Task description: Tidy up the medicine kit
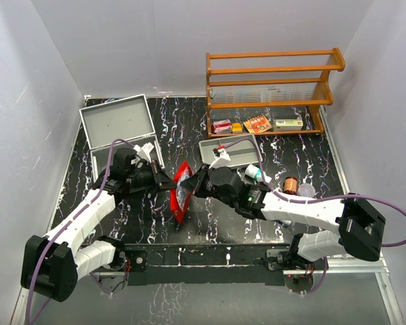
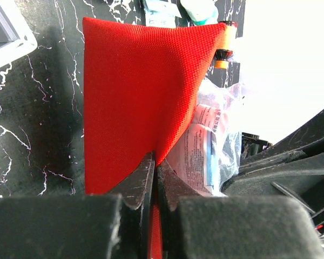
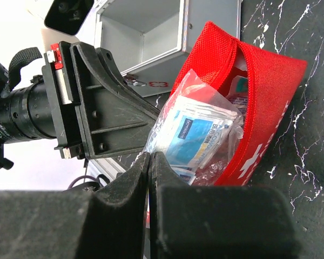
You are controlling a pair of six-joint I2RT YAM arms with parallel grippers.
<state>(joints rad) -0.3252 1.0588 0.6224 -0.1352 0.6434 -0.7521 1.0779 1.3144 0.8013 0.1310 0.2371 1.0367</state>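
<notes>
A flat red fabric pouch point(image 2: 135, 91) is pinched by the left gripper point(image 2: 154, 157); a clear plastic packet point(image 3: 197, 129) protruding from it is nipped by the right gripper point(image 3: 150, 156).

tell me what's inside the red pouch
A clear plastic packet of blue-and-white sachets sticks out of the red pouch at its open mouth, with more printed packaging behind it. Whatever lies deeper is hidden by the fabric.
</notes>
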